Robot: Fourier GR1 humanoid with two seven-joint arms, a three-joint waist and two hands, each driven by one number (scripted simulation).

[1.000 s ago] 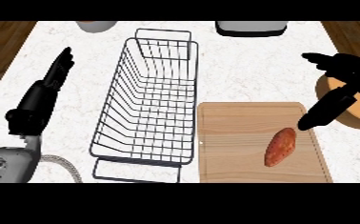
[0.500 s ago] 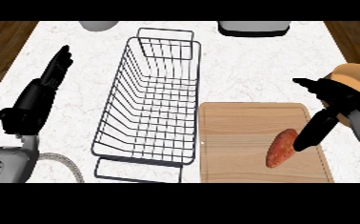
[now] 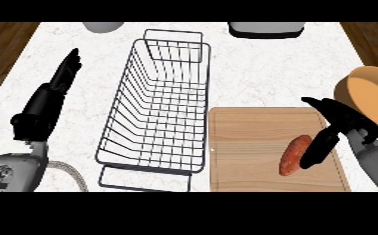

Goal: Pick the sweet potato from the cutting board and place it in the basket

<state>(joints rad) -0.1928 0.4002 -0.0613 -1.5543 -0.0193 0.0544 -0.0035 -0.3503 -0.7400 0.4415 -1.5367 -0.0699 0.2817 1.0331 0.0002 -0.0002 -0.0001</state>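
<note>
I spread right hand (image 3: 334, 129) wide | sweet potato (image 3: 294, 155) just inside fingers, ungrasped | basket (image 3: 159, 104) far left, awaiting drop

No readable text, labels, brands or numbers anywhere in view. Checked the cutting board (image 3: 255, 144), the wire basket (image 3: 159, 104), the worktop (image 3: 258, 74) and the two grey items at the far edge: all plain surfaces, no markings.
</note>
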